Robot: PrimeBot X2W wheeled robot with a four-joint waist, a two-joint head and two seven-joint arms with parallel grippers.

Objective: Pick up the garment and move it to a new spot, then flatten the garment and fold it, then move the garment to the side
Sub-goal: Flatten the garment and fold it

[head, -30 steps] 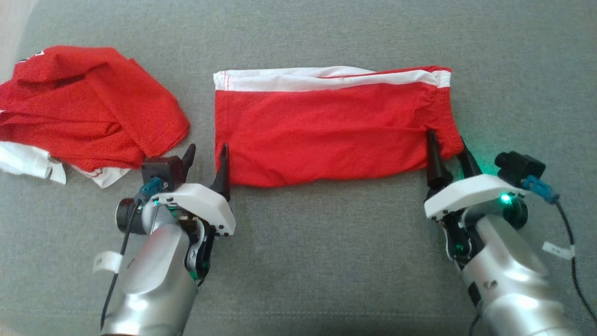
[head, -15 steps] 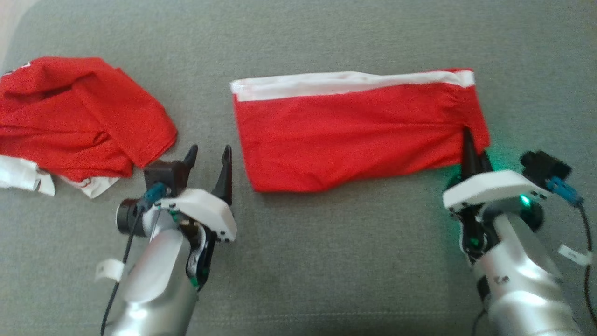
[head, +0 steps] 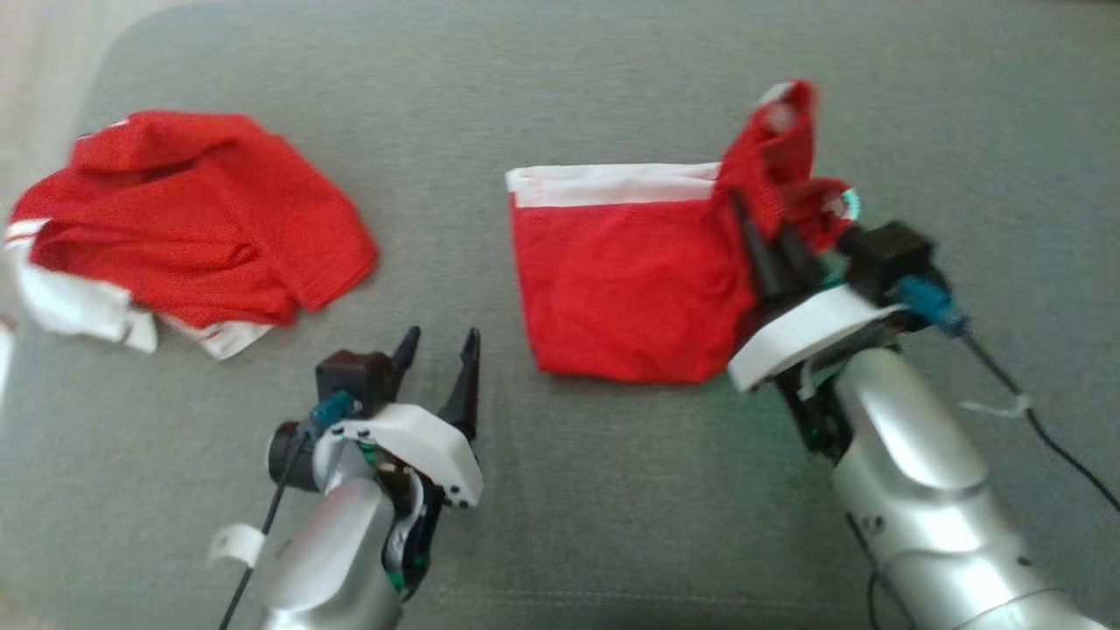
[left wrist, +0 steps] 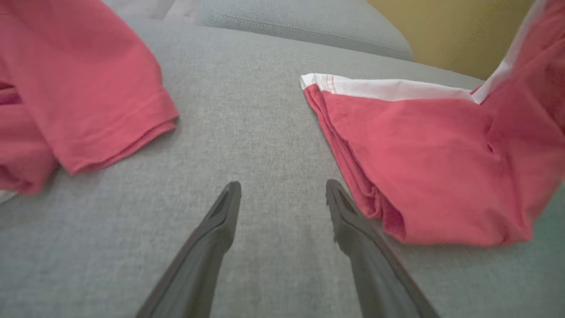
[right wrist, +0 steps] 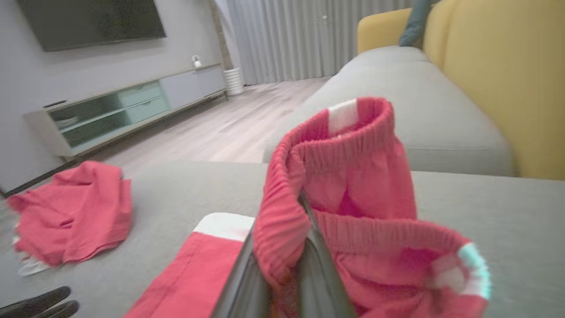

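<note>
The right gripper (head: 766, 234), spread a second ago at the 3 o'clock end of the flat garment (head: 621, 289), is now clenched on that waistband end and has lifted it toward 9 o'clock, so the fold looks under way. The rest lies at centre on the grey cushion (head: 612, 507). The left gripper (head: 437, 354) hangs released at 7 o'clock. Nothing acts as a container: the other red garment (head: 192, 219) lies heaped on the cushion at 10 o'clock.

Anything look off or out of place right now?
Nothing damaged. The only untidy thing is the second red garment, crumpled at the left of the cushion. The shorts are bunched at the waistband in the right gripper.
</note>
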